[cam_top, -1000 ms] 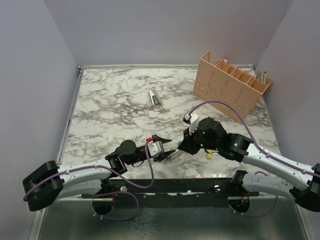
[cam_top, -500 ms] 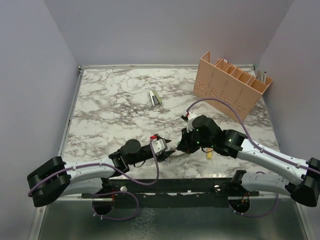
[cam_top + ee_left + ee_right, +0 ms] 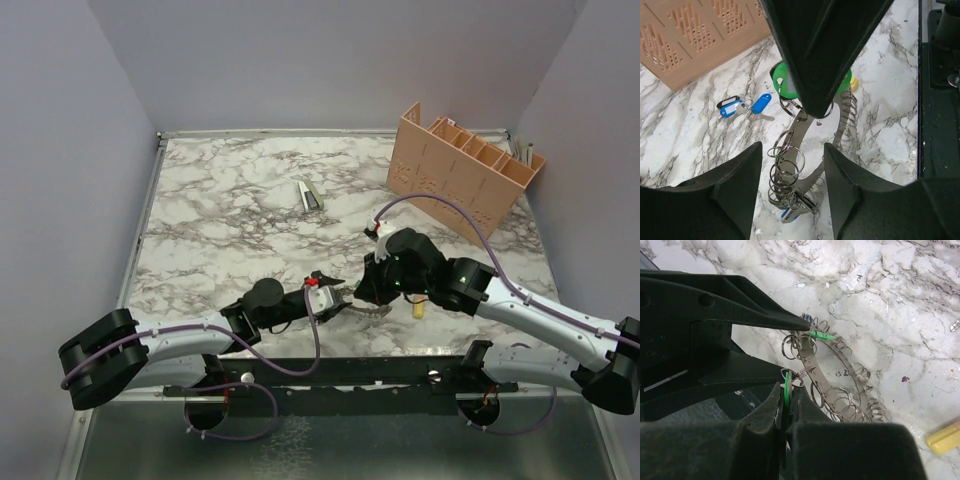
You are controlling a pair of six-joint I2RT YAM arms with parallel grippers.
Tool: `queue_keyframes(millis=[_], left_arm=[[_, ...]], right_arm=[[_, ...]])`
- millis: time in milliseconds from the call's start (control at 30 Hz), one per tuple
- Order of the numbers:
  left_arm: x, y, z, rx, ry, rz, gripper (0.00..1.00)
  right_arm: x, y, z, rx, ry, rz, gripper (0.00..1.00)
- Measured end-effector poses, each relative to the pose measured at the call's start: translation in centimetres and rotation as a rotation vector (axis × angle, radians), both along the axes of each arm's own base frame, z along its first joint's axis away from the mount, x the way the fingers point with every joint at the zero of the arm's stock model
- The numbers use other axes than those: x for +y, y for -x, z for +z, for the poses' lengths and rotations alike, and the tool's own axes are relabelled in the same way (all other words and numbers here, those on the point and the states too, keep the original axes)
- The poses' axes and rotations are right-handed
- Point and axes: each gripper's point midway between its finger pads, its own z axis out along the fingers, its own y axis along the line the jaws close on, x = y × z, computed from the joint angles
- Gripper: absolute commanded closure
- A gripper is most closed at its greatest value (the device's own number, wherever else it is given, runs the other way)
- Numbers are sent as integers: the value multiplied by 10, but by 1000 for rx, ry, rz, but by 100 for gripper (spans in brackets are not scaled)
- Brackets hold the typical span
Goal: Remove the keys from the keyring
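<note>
The keyring [image 3: 799, 131] sits between the parted, ungripping jaws of the left end effector [image 3: 792, 150], likely to steady it, while just above it the right end effector [image 3: 786, 389] is clamped on a green key [image 3: 782, 81] to pull it free.

Soft, even light falls from overhead. The marble table [image 3: 230, 200] reads bright, with weak shadows beneath the arms. Wrist views are crisp on the table, while the left tool [image 3: 791, 150] and right tool [image 3: 786, 387] loom dark, seemingly slightly out of focus up close.

Green key [image 3: 785, 386] — largely hidden.
</note>
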Motion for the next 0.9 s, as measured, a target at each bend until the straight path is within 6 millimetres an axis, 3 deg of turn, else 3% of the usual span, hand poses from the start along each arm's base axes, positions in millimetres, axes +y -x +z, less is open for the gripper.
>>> queue_keyframes(millis=[300,700,900], left_arm=[[-6,4,-6,-95,-51,-72,44],[-6,6,28,-214,11,-102,43],[-10,15,23,-207,5,-158,46]], right_arm=[[-1,2,3,-41,9,60,99],[-4,12,-4,-85,56,218,99],[-1,18,-6,-91,71,303,99]])
